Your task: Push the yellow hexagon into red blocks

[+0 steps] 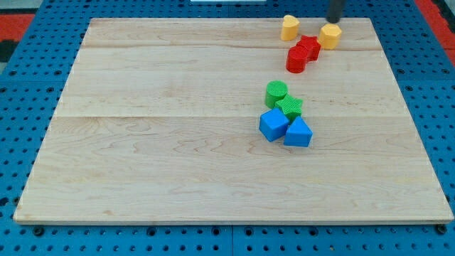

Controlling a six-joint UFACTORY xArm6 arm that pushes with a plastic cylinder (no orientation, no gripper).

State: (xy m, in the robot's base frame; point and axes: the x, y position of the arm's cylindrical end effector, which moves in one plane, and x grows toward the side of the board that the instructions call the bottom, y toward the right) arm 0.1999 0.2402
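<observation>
The yellow hexagon (330, 35) sits near the view's top right, touching the upper right side of a red star-like block (308, 48). A red cylinder (296, 59) lies just below and left of that red block, touching it. A second yellow block (289, 28), heart-like in shape, stands to the left of the hexagon, just above the red blocks. My tip (333, 20) is at the view's top edge, directly above the yellow hexagon and close to it.
A green cylinder (276, 92) and a green star-like block (290, 107) sit mid-board, with a blue cube (274, 124) and a blue triangular block (298, 133) touching below them. The wooden board (178, 142) lies on blue pegboard.
</observation>
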